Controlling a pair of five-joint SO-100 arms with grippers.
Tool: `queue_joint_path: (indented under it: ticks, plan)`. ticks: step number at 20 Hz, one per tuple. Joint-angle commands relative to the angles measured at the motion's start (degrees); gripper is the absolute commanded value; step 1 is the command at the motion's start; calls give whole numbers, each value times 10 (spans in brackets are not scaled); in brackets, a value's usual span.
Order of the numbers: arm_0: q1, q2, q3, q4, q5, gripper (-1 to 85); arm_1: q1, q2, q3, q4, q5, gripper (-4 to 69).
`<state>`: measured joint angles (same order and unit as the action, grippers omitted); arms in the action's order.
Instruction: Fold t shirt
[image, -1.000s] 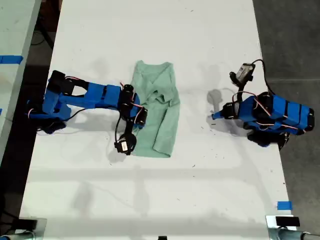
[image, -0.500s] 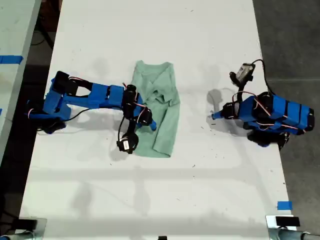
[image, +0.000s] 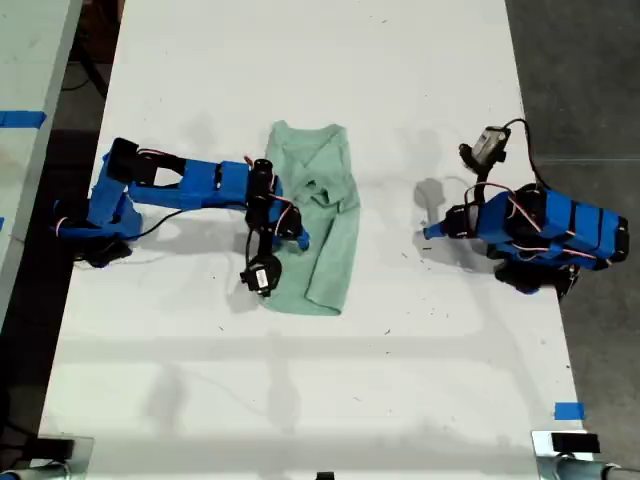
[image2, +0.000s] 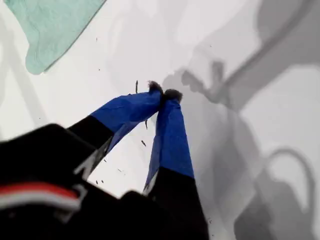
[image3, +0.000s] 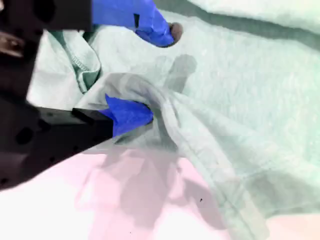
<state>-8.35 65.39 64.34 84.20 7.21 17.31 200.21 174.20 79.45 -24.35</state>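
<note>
White table (image: 300, 400), wrinkled t shirt (image: 325, 225), blue tape (image: 568, 411)

My second gripper (image3: 150, 70) has its blue jaws parted over the wrinkled pale mint-green cloth t shirt (image3: 240, 115), one jaw under a raised fold.

T shirt (image: 322, 222): one, small, pale mint-green soft cloth, wrinkled. Folded lengthwise into a narrow strip, V-neck at the far end, hem nearest. Lies flat on the white counter (image: 400, 80), centre-left in the exterior view.
</note>
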Motion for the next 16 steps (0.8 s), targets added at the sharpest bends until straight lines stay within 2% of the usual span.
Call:
queue_joint_path:
  ticks: [1, 4, 9, 12, 14, 16]
  plan:
    - [-13, 50, -104, -34, -8, 201, 4, 7, 26, -4, -2, 17]
    - [-8, 70, -104, -71, -22, 196, 4, 7, 26, -4, -3, 17]
    - [24, 142, -95, -134, -91, 181, 6, 7, 26, -4, -4, 17]
    - [48, 153, -90, -200, -123, 164, 8, 7, 26, -4, -4, 17]
    - [50, 156, -85, -170, -134, 164, 7, 7, 26, -4, -4, 17]
    - [34, 187, -57, -82, -148, 168, 7, 7, 26, -4, -5, 17]
